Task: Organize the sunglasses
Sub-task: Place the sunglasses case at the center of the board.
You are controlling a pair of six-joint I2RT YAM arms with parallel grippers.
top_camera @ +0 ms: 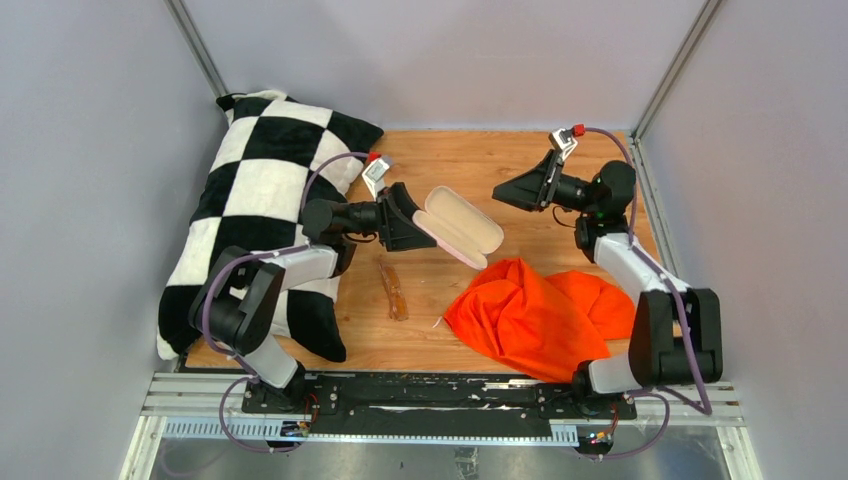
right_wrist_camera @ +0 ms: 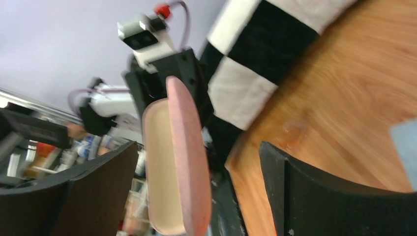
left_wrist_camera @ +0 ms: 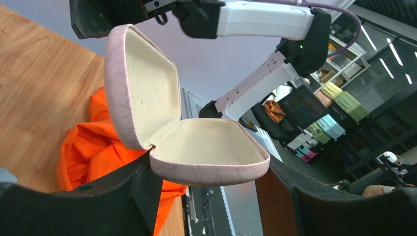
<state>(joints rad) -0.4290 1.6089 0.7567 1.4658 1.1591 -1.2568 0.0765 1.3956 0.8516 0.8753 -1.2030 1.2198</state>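
The sunglasses (top_camera: 393, 290) are folded, amber-brown and translucent, and lie on the wooden table in front of the left arm. They show blurred in the right wrist view (right_wrist_camera: 293, 132). My left gripper (top_camera: 412, 222) is shut on the lower half of an open pale pink case (top_camera: 462, 228) and holds it above the table. In the left wrist view the case (left_wrist_camera: 196, 147) sits between my fingers (left_wrist_camera: 140, 189) with its cream lining empty. My right gripper (top_camera: 503, 190) is open and empty, just beyond the case's far end. The case (right_wrist_camera: 177, 162) shows between its fingers (right_wrist_camera: 295, 191).
A black-and-white checked pillow (top_camera: 265, 200) lies along the left side, under the left arm. An orange cloth (top_camera: 540, 310) is heaped at the front right, near the right arm's base. A pale blue patch (right_wrist_camera: 405, 145) shows at the right wrist view's edge.
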